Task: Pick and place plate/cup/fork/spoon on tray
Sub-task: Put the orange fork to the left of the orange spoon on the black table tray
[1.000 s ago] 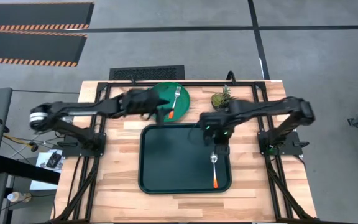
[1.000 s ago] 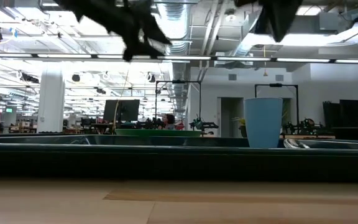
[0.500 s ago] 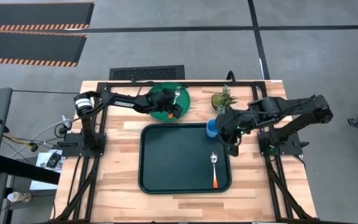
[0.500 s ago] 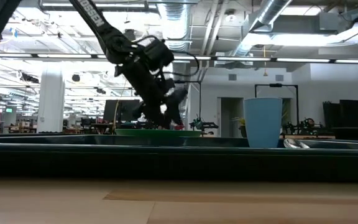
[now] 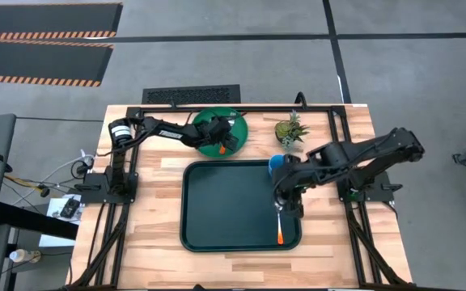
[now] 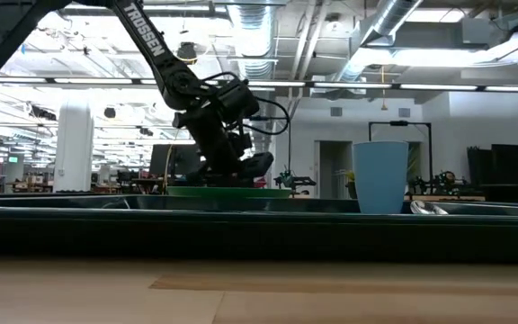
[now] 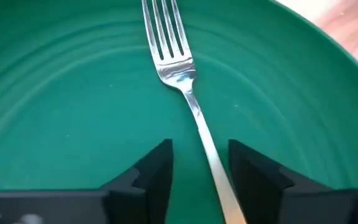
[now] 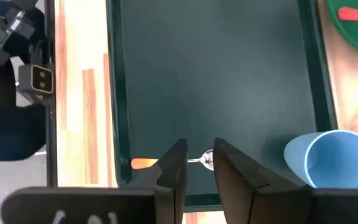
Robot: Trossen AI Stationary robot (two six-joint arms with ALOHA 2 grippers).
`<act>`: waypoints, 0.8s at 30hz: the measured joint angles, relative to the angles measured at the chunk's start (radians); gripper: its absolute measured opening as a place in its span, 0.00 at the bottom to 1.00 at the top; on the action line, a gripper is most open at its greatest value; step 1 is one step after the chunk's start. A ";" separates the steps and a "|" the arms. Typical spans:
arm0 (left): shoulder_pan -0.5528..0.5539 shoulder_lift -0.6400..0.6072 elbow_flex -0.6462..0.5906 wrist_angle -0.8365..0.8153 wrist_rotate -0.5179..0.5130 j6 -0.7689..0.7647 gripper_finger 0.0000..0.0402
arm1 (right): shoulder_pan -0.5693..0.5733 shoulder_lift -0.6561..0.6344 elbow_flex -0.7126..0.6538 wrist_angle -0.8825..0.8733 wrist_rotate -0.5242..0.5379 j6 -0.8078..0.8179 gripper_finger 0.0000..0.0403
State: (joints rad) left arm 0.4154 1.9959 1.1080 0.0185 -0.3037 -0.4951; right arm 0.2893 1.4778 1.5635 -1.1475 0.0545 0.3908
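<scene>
The green plate lies on the table beyond the tray's far edge. The fork lies flat in it, tines away from my left gripper and orange handle toward the tray. My left gripper is open and low over the plate. Its fingers stand either side of the fork's silvery neck, and I see no touch. The dark tray holds the light-blue cup, upright in its far right corner, and the spoon along its right side. My right gripper is open and empty above the spoon's bowl.
A small potted plant stands on the table behind the cup, right of the plate. Bare wood shows left of the tray and along the table's near edge. The tray's left and middle parts hold nothing.
My left gripper has come down onto the plate, over the fork. My right gripper has left the cup, gone first toward the table's right edge, then toward the near edge, and now hangs over the spoon. The cup, spoon and plate have stayed put.
</scene>
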 joint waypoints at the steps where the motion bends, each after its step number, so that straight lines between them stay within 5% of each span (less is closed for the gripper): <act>1: 0.001 -0.001 0.000 -0.004 0.011 0.000 0.29 | 0.000 0.005 0.000 0.001 -0.001 0.000 0.25; 8: -0.003 -0.002 0.000 -0.008 0.038 0.020 0.03 | -0.001 0.016 0.000 0.013 -0.002 0.001 0.25; 24: -0.031 -0.142 -0.003 -0.052 0.079 0.036 0.00 | 0.040 -0.015 0.001 0.090 0.137 -0.080 0.25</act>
State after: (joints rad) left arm 0.3841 1.8542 1.1049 -0.0335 -0.2247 -0.4590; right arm 0.3294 1.4626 1.5642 -1.0576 0.1911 0.3106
